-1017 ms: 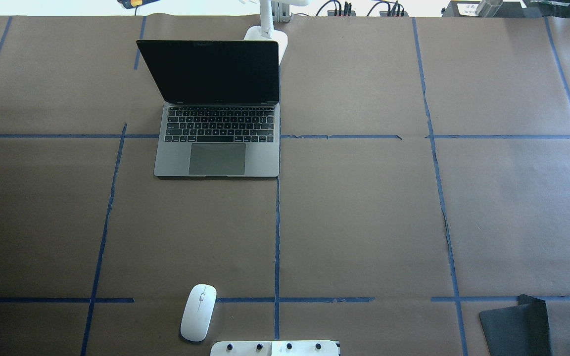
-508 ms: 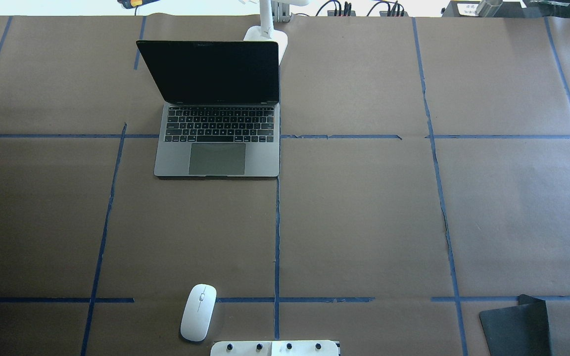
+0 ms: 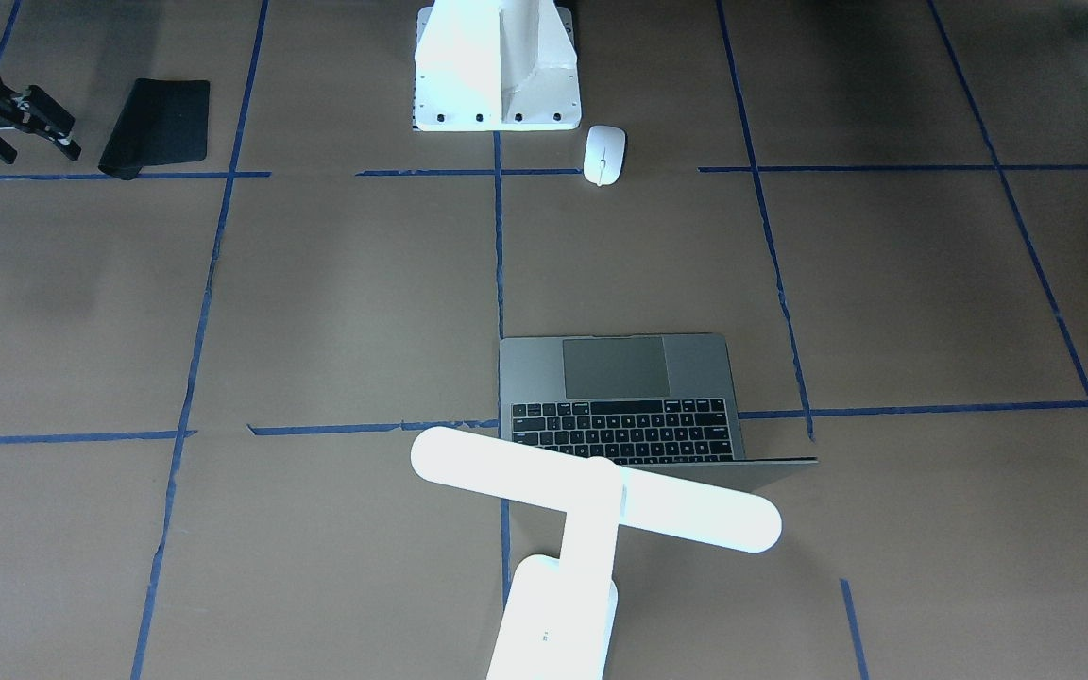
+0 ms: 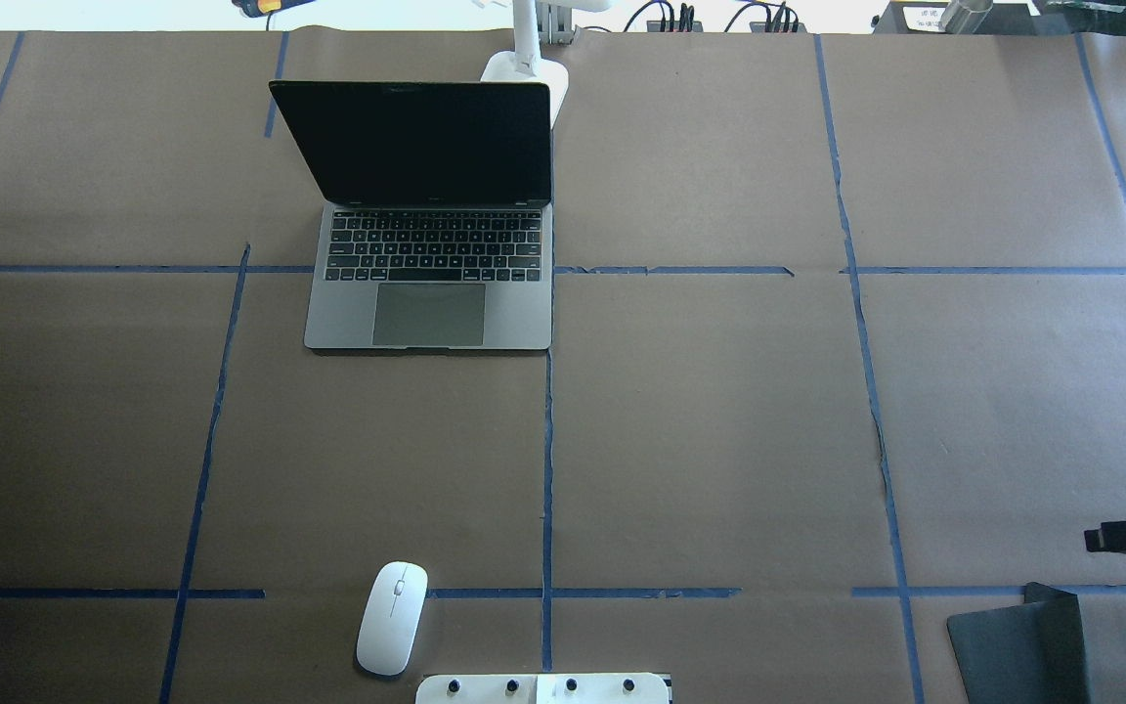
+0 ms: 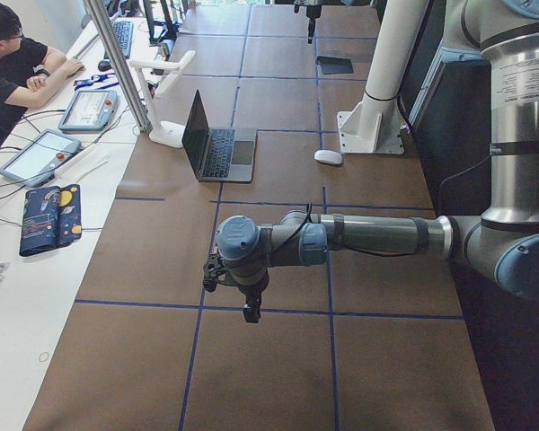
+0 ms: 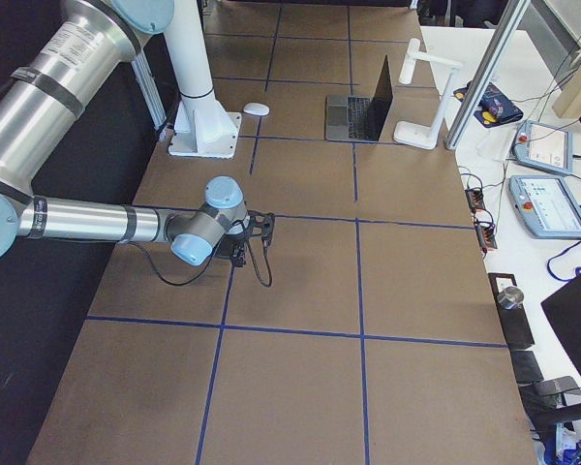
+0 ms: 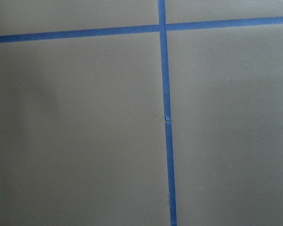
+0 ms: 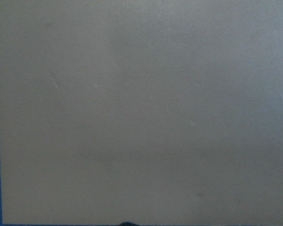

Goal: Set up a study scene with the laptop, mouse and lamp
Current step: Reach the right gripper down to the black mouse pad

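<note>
My right end effector (image 3: 39, 149) has slid farther in from the right edge, fingers spread wide above the table (image 4: 719, 440); my left end effector (image 5: 248, 310) is wide open; laptop (image 4: 429, 293) open, far left; lamp (image 3: 591, 491) behind it; mouse (image 4: 393, 616) near edge.

Brown-paper-covered table (image 4: 719, 440) gridded with blue tape lines (image 4: 547, 469), with a white bolted pedestal (image 3: 497, 66) at one long edge; across the table from the pedestal, a white bench (image 5: 18, 359) bearing an aluminium post (image 5: 117, 63), teach pendants (image 5: 92, 108) and a seated operator (image 5: 9, 67).
</note>
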You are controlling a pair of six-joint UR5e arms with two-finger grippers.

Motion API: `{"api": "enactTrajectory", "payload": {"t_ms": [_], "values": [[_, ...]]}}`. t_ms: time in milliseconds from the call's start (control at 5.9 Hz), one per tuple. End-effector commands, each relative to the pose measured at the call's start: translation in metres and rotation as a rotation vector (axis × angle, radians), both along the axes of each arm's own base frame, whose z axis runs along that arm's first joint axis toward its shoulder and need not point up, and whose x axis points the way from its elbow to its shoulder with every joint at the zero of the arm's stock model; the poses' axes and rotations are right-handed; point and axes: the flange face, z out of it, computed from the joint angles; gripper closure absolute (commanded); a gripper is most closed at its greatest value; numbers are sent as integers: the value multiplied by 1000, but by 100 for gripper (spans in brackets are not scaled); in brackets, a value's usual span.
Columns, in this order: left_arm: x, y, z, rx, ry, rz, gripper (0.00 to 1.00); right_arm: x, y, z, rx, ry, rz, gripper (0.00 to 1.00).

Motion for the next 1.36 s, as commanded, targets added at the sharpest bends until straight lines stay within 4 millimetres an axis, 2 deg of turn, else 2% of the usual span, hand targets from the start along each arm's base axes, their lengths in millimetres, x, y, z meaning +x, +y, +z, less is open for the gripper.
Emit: {"api": "enactTrajectory", "payload": {"t_ms": [0, 169, 339, 508, 678, 847, 1017, 1186], "values": [[-3, 7, 4, 0, 0, -6, 0, -45, 46, 8, -2, 14, 20, 0], [-2, 8, 5, -1, 2, -6, 0, -65, 67, 14, -6, 25, 41, 0], [-3, 8, 5, -1, 0, -7, 0, -45, 71, 19, -4, 20, 29, 0], [-3, 8, 4, 0, 2, -8, 0, -38, 73, 32, -4, 39, 21, 1], [-3, 8, 5, -1, 0, -8, 0, -45, 74, 32, -3, 27, 17, 7], [-3, 8, 5, -1, 2, -8, 0, -54, 73, 27, -3, 4, 18, 23], [-3, 8, 4, 3, 0, -6, 0, -65, 73, 27, -3, -10, 18, 27], [-3, 8, 5, 2, 2, -7, 0, -65, 73, 28, -3, -7, 18, 51]]}}
